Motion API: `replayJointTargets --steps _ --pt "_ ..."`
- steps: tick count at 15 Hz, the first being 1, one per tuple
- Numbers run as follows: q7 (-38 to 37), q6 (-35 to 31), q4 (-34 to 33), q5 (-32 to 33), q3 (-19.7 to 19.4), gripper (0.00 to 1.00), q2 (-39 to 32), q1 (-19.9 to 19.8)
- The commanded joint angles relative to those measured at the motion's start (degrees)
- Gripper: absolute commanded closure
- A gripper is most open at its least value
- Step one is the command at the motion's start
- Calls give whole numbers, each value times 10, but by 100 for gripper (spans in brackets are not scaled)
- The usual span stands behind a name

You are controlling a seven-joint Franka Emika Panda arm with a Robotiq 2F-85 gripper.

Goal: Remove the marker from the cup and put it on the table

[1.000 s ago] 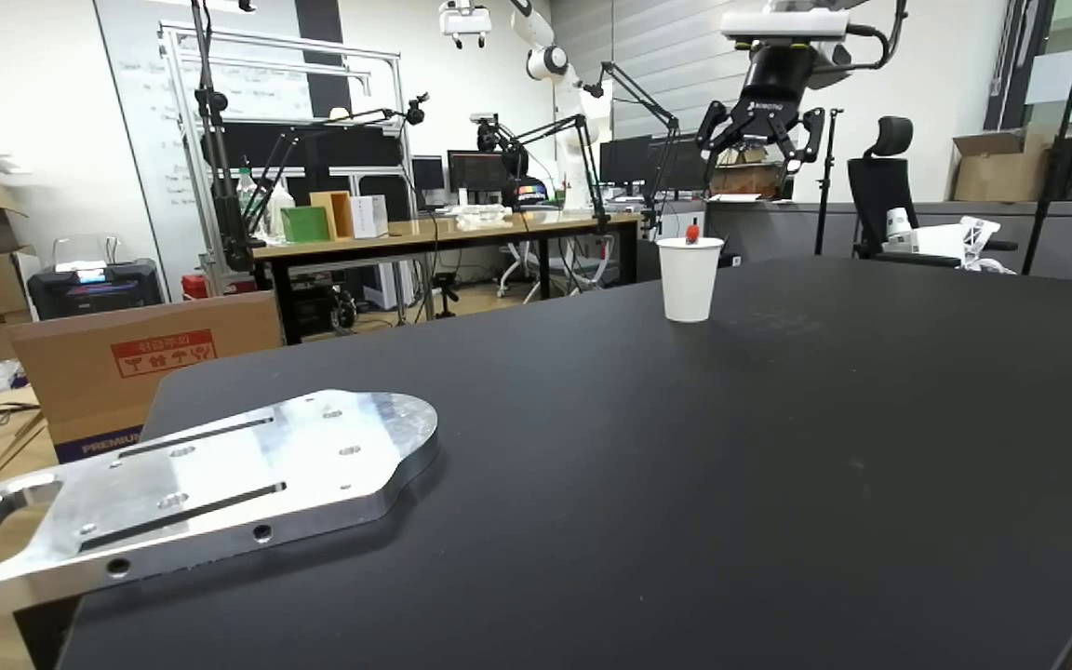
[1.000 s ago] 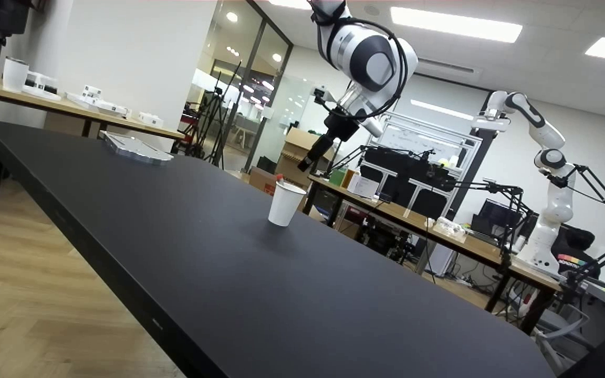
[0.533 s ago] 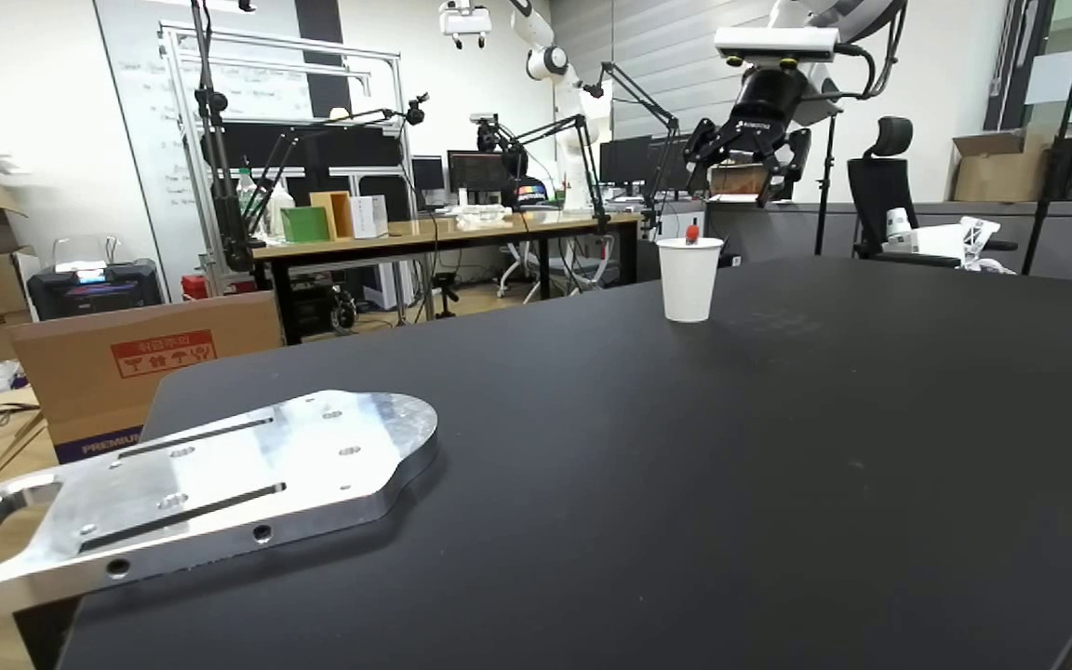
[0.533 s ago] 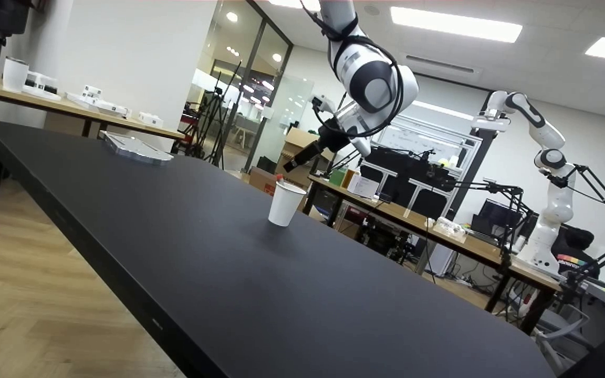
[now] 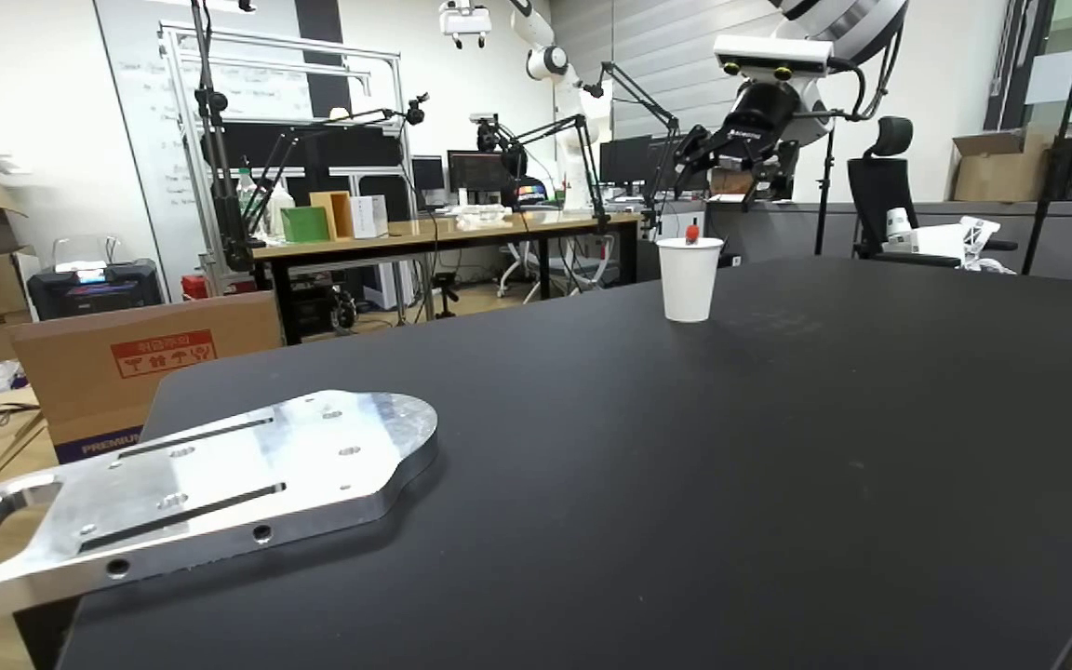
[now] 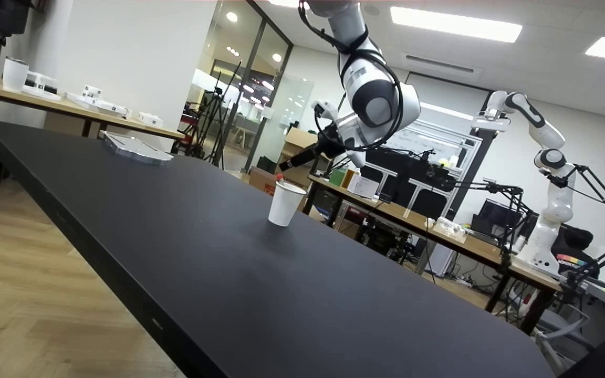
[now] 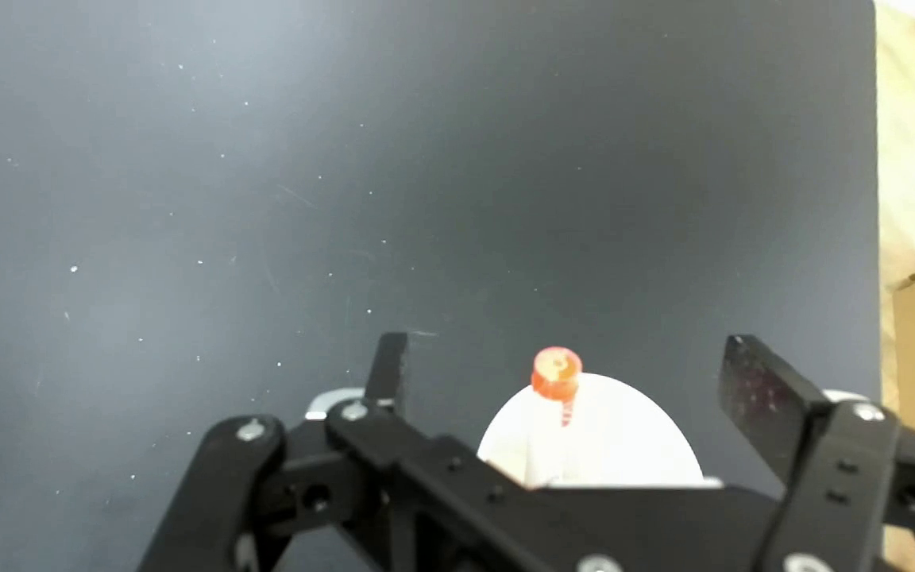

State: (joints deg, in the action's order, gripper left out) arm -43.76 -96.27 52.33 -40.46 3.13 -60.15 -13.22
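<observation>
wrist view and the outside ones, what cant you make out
Marker, lower end: hidden by the cup in both exterior views, by the claw in the wrist view.
Near side of the cup: behind the claw in wrist view.
Metal plate, handle end: cut by left edge in an exterior view.
Robot arm, upper part: cut by top edge in both exterior views.
Whiteboard, writing: too small in an exterior view.

In both exterior views the lower part of the marker [image 5: 692, 234] is hidden by the cup [image 5: 688, 284]; in the wrist view the cup is partly covered by the gripper [image 7: 569, 377]. In an exterior view the metal plate [image 5: 247, 465] is cut off at the left.
</observation>
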Motion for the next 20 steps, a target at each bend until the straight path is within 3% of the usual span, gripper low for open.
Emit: replayJointTargets --steps 1,20 --pt "-14 32 -68 -2 6 0 -37 -3" --pt "-19 41 -133 19 7 0 -95 10"
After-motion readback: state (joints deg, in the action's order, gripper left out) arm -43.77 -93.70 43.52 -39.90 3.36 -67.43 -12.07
